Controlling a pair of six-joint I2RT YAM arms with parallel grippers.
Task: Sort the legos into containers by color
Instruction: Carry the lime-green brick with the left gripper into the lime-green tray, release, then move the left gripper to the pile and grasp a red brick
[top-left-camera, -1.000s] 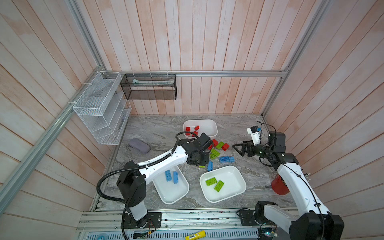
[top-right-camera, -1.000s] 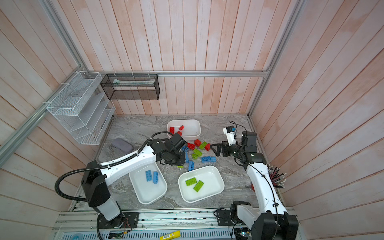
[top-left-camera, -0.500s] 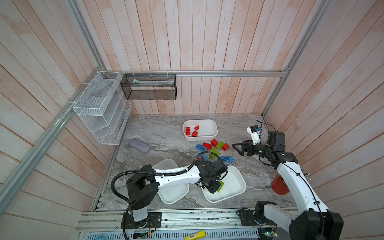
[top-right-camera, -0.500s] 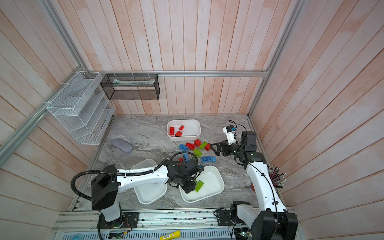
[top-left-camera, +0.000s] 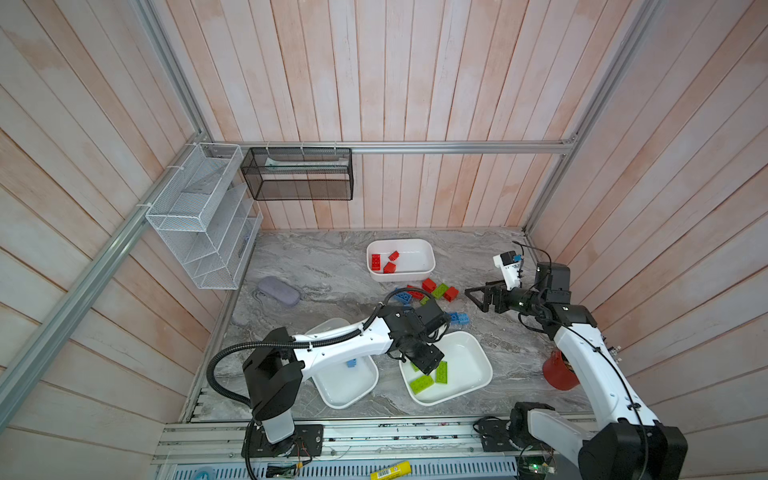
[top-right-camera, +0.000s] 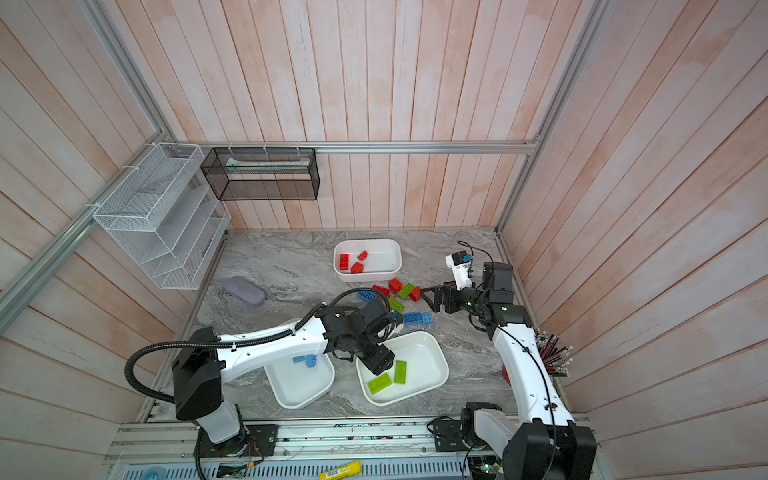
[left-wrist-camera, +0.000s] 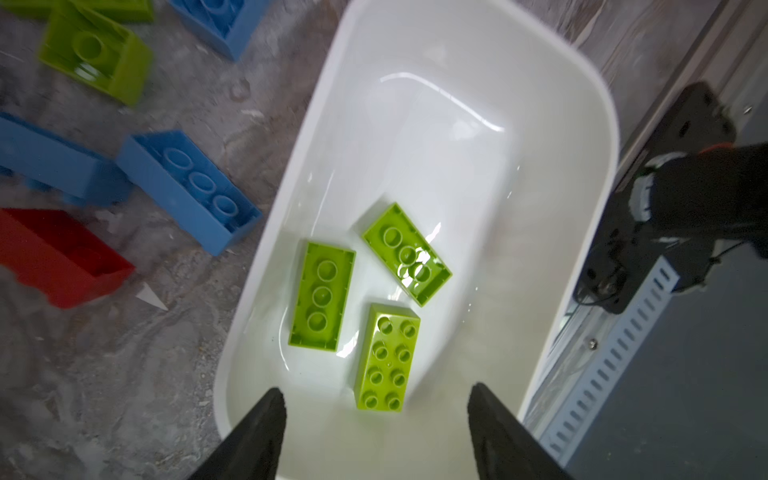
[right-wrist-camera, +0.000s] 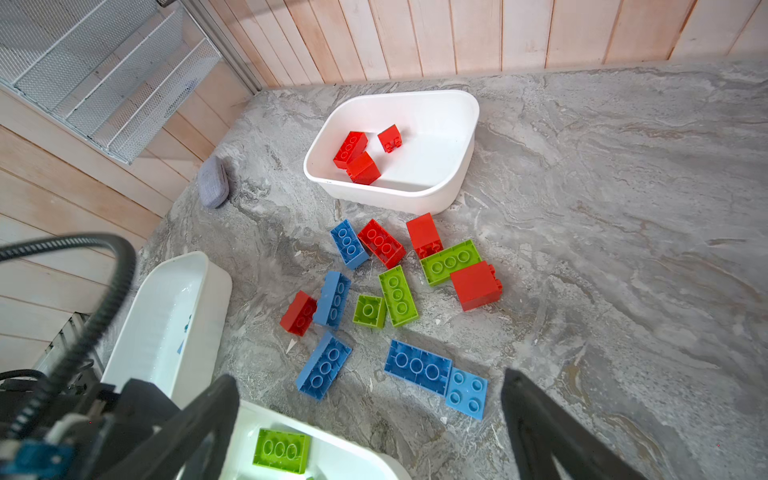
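Studs-up green lego (left-wrist-camera: 387, 357) lies lengthwise toward the jaws.

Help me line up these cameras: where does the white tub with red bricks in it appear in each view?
Top view: tub with red bricks, at the back of the table, behind the loose bricks.
Top view: same spot.
Left wrist: not in it.
Right wrist: just beyond the loose bricks.
Shared landmark: grey pouch, missing only from the left wrist view.
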